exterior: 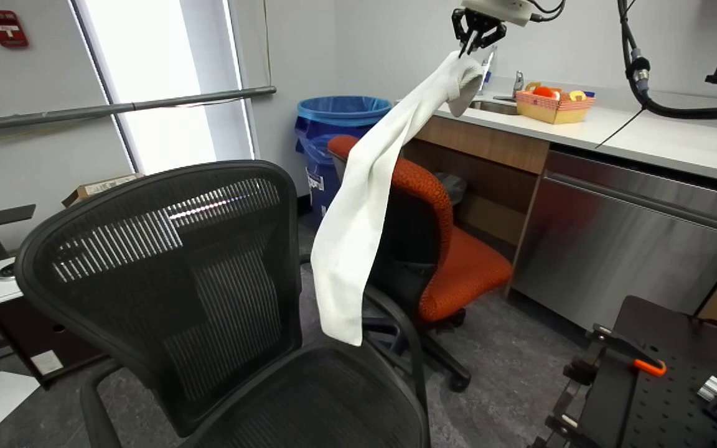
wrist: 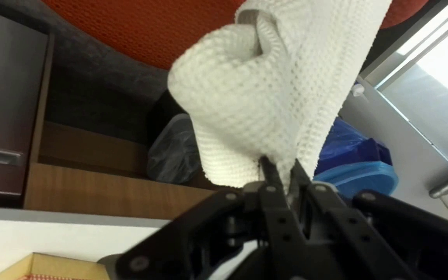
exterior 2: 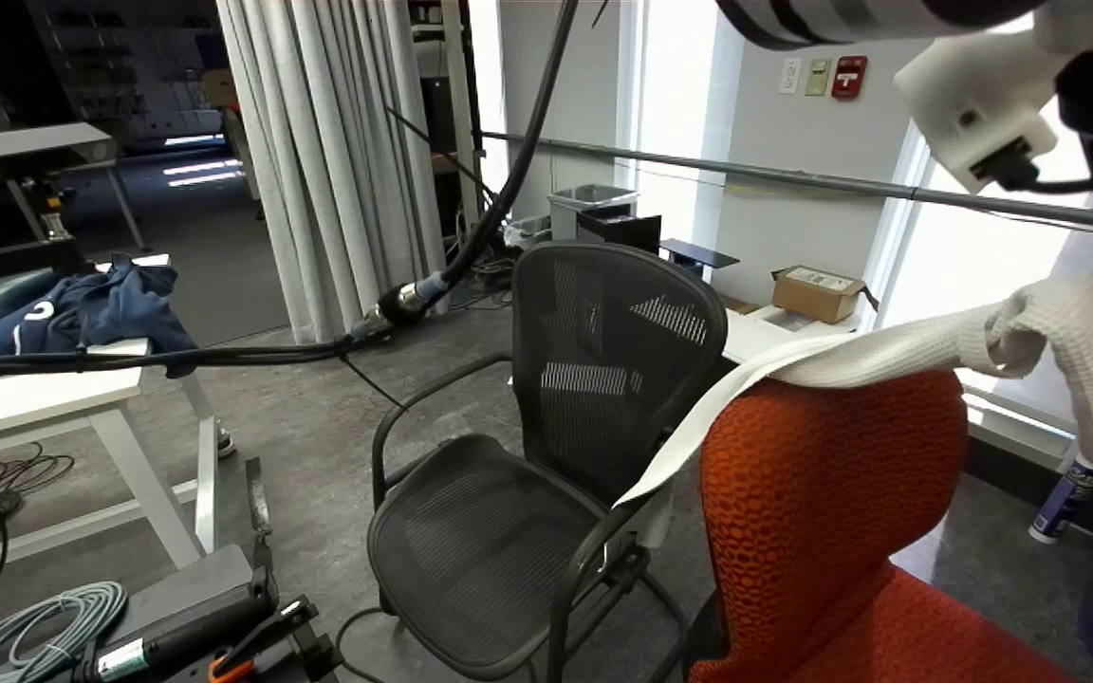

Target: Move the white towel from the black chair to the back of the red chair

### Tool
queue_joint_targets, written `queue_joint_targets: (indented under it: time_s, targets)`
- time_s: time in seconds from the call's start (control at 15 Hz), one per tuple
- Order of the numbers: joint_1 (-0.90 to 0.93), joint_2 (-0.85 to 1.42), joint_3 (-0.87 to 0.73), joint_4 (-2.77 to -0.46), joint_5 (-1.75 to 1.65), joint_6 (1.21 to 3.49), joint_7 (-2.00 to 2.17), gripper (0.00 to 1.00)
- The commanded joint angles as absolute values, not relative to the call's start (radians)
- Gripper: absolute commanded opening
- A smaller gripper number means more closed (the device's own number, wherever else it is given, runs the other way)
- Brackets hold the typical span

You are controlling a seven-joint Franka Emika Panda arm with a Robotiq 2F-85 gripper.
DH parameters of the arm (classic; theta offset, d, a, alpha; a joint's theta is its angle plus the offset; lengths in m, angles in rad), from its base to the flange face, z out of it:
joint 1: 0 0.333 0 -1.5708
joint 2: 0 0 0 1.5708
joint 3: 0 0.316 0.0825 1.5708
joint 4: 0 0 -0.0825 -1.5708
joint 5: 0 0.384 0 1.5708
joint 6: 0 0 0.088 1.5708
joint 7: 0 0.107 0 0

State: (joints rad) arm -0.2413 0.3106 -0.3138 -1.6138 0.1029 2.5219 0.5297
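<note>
The white towel [exterior: 349, 249] is stretched out long. Its upper end is pinched in my gripper [exterior: 468, 51], high and beyond the red chair [exterior: 470, 270]. In an exterior view the towel [exterior 2: 874, 353] runs across the top of the red chair's backrest [exterior 2: 822, 465], and its far end hangs down toward the black chair [exterior 2: 490, 550]. Whether that end touches the black chair's arm, I cannot tell. In the wrist view my gripper [wrist: 280, 165] is shut on bunched towel [wrist: 243, 97], with a short corner hanging beside the fingers. The red chair [wrist: 138, 27] shows below it.
A white counter [exterior: 657, 134] with a basket [exterior: 554, 107] stands beside the red chair. A blue bin stands at the wall behind it. A dark perforated platform [exterior: 682, 373] is at the front. A thick cable [exterior 2: 499, 204] hangs across an exterior view.
</note>
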Motion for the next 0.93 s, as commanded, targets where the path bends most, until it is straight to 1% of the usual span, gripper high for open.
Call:
queue_joint_targets:
  time_s: [0.0, 0.2, 0.87]
  targets:
    - [-0.239, 0.317, -0.313, -1.634, 0.105, 2.528, 0.539, 0.00]
    - [-0.226, 0.330, -0.313, -1.675, 0.104, 2.561, 0.560, 0.00]
    - [-0.225, 0.328, -0.313, -1.677, 0.104, 2.562, 0.562, 0.00]
